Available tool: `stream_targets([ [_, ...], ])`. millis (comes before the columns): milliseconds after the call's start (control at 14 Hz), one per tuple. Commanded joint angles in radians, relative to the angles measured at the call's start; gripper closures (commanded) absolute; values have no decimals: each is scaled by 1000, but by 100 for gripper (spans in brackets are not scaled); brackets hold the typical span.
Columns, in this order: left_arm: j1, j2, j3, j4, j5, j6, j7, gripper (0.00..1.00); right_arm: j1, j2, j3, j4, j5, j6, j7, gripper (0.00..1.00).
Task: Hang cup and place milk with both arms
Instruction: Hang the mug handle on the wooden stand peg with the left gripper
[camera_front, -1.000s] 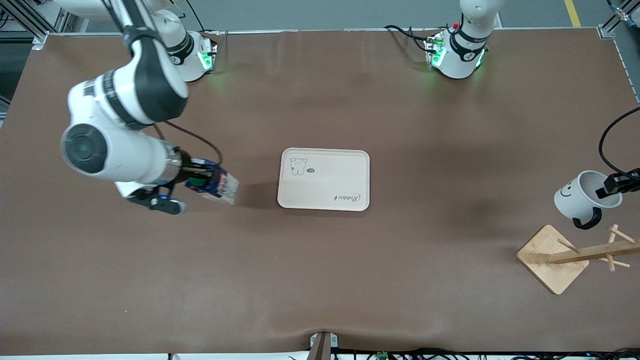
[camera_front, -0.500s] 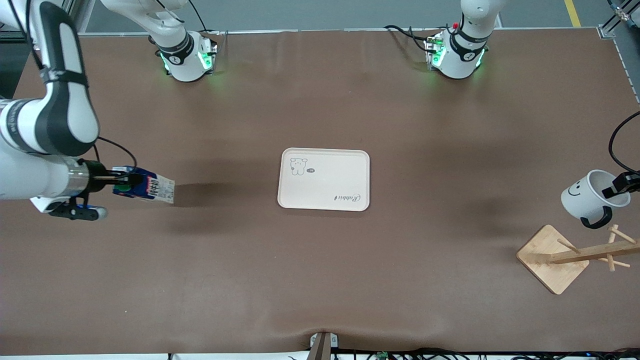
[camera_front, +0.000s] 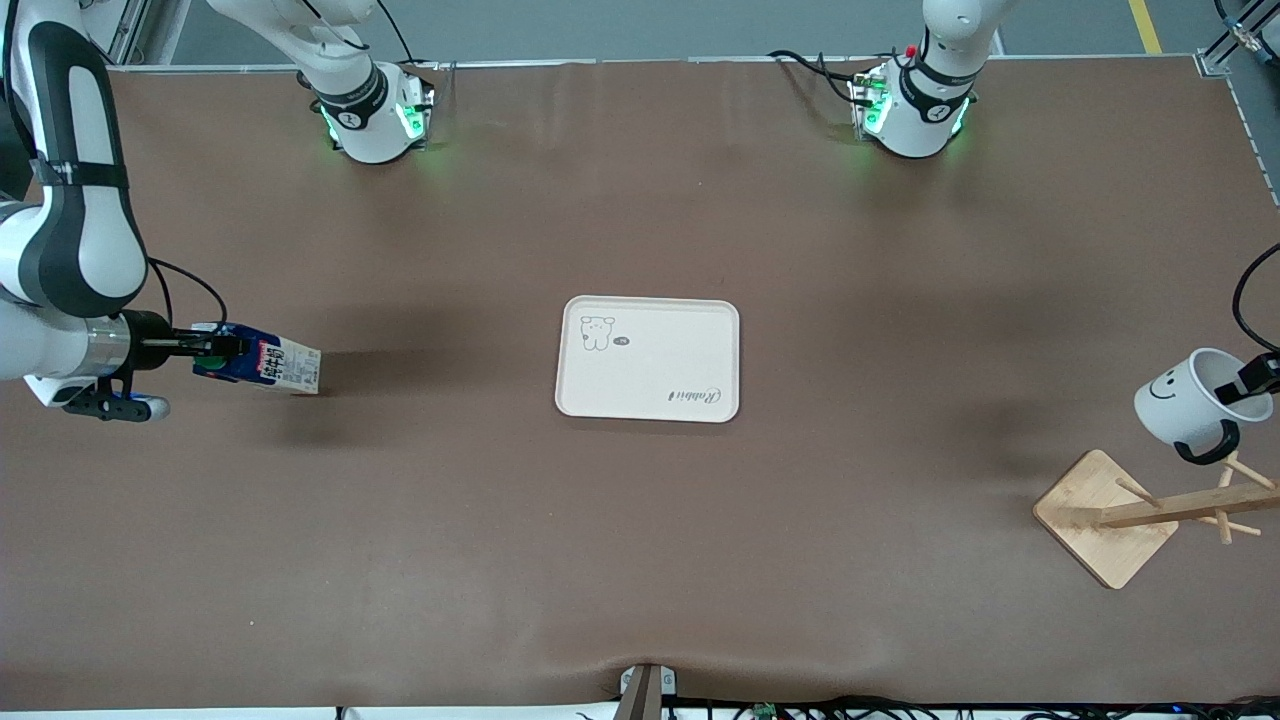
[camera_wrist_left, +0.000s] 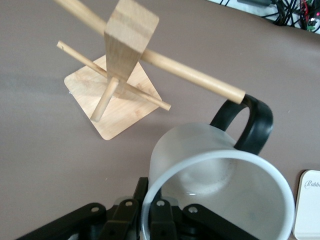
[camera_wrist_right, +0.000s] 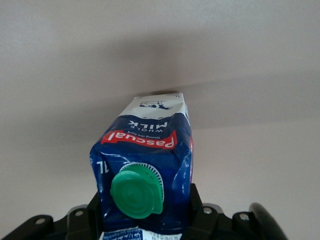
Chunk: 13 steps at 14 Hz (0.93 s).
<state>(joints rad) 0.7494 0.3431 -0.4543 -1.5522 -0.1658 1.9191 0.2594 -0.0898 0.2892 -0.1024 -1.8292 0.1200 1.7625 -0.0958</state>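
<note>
My left gripper (camera_front: 1256, 378) is shut on the rim of the white cup (camera_front: 1188, 402), one finger inside and one outside. It holds the cup tilted in the air over the wooden rack (camera_front: 1180, 505). In the left wrist view the cup (camera_wrist_left: 220, 185) has its black handle (camera_wrist_left: 252, 120) at the tip of a rack peg (camera_wrist_left: 200, 77); I cannot tell if the peg is in the loop. My right gripper (camera_front: 212, 349) is shut on the top of the blue milk (camera_front: 268, 364) and holds it roughly upright over the table near the right arm's end. The right wrist view shows the carton (camera_wrist_right: 145, 150) and its green cap (camera_wrist_right: 136, 195).
A cream tray (camera_front: 648, 358) with a bear drawing lies at the table's middle. The rack's square wooden base (camera_front: 1100, 520) stands at the left arm's end of the table, nearer to the front camera than the tray. The table is brown.
My right arm has swung the milk away from the tray toward the right arm's end of the table. My left gripper has carried the cup down toward the rack's peg.
</note>
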Motion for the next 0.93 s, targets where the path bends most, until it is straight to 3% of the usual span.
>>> stream_targets([
  [0,10,27,-10,46,-21,-15,20,100,-24,-54,23,-106,-8,69,-5,100],
  [643,13,56,-9,64,-31,-14,46,100,-27,-47,23,-140,-6,117,-5,98],
  [857,27,82,-9,86,-31,-14,84,100,-25,-44,24,-140,-5,117,-5,65],
])
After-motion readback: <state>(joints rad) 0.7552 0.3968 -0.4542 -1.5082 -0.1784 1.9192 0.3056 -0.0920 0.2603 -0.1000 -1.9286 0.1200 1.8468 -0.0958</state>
